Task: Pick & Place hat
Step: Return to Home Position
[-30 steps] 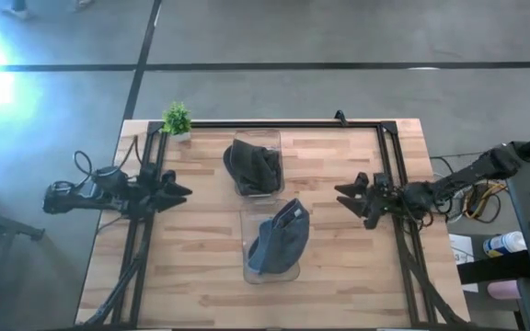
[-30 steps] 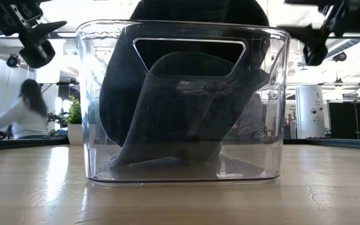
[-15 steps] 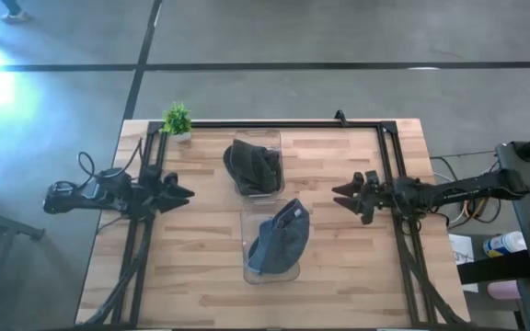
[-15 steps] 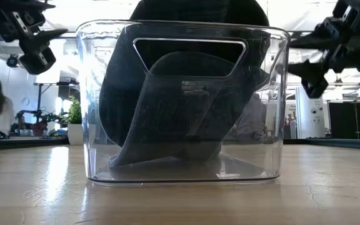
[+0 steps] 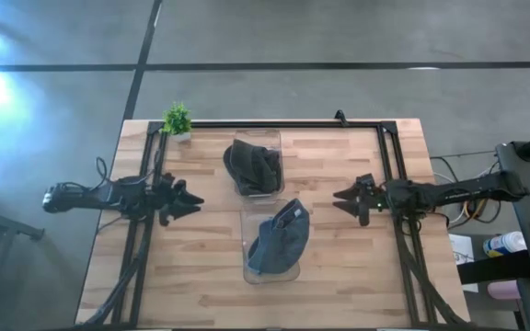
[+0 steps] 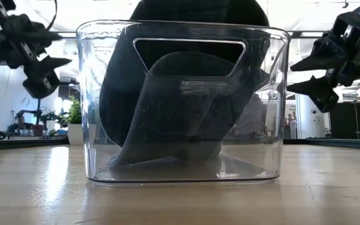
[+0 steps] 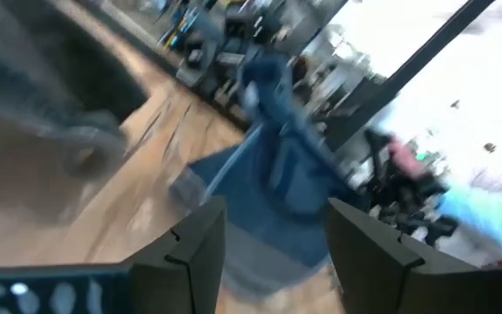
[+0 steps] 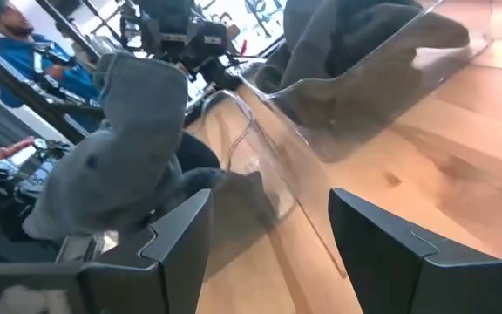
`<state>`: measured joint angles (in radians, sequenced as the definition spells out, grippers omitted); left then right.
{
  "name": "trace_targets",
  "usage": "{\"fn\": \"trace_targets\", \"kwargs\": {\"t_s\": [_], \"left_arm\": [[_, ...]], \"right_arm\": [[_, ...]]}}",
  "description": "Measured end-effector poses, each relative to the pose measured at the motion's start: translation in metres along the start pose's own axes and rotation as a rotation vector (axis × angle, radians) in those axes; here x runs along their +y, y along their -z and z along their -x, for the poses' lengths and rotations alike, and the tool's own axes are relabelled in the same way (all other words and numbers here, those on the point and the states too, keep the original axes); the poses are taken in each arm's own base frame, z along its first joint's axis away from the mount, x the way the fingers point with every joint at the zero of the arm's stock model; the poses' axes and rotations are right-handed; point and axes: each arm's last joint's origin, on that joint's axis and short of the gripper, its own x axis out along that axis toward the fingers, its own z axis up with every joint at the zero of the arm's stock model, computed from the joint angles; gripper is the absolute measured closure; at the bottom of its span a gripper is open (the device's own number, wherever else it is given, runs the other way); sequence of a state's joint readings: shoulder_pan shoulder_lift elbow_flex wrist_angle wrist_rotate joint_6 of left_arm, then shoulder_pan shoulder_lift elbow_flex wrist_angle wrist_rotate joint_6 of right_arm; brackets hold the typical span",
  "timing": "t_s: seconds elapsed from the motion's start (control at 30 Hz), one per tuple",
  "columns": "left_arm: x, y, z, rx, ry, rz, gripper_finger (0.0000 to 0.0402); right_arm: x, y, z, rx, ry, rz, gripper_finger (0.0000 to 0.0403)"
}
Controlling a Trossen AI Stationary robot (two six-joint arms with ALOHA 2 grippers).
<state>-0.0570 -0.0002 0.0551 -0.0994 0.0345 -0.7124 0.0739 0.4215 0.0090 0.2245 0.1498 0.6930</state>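
2 transparent bins: 1 blue cap [image 5: 280,241] is seen in the near bin [image 5: 252,217]; 1 black cap [image 5: 254,164] is held in the far bin [image 5: 277,147] just behind it. The left gripper [image 5: 194,199] and right gripper [image 5: 340,199] are stationed flanking the near bin, fingers parted, nothing gripped.

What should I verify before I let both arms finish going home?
1. Black cap inside the top bin: ok.
2. Blue cap inside the bottom bin: ok.
3. How many caps lie in the bottom bin: one.
4. Left gripper open and holding nothing: ok.
5. Right gripper open and holding nothing: ok.
6. Both grippers apart from the bins, one on each side above the table: ok.
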Motion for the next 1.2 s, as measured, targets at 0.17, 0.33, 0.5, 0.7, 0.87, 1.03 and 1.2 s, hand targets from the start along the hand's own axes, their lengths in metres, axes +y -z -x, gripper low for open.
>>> {"fn": "trace_targets", "kwargs": {"t_s": [0.17, 0.33, 0.5, 0.7, 0.87, 1.03, 1.2], "left_arm": [[0.002, 0.002, -0.003, -0.055, 0.038, 0.000, 0.0216], [0.003, 0.003, -0.003, -0.060, 0.036, 0.001, 0.0216], [0.003, 0.003, -0.003, -0.060, 0.036, 0.001, 0.0216], [0.003, 0.003, -0.003, -0.059, 0.034, 0.001, 0.0216], [0.003, 0.003, -0.004, -0.058, 0.033, 0.000, 0.0216], [0.003, 0.003, -0.004, -0.058, 0.033, 0.000, 0.0216], [0.003, 0.003, -0.004, -0.058, 0.033, 0.000, 0.0216]], "right_arm": [[-0.001, -0.002, 0.011, -0.021, -0.017, -0.004, 0.0179], [0.002, -0.008, 0.020, -0.097, -0.076, -0.019, 0.0179], [0.005, -0.014, 0.028, -0.181, -0.135, -0.035, 0.0179], [0.004, -0.016, 0.028, -0.203, -0.121, -0.037, 0.0179], [0.004, -0.016, 0.028, -0.203, -0.117, -0.037, 0.0179], [0.003, -0.016, 0.028, -0.200, -0.114, -0.036, 0.0179], [0.003, -0.015, 0.027, -0.192, -0.107, -0.035, 0.0179]]}}
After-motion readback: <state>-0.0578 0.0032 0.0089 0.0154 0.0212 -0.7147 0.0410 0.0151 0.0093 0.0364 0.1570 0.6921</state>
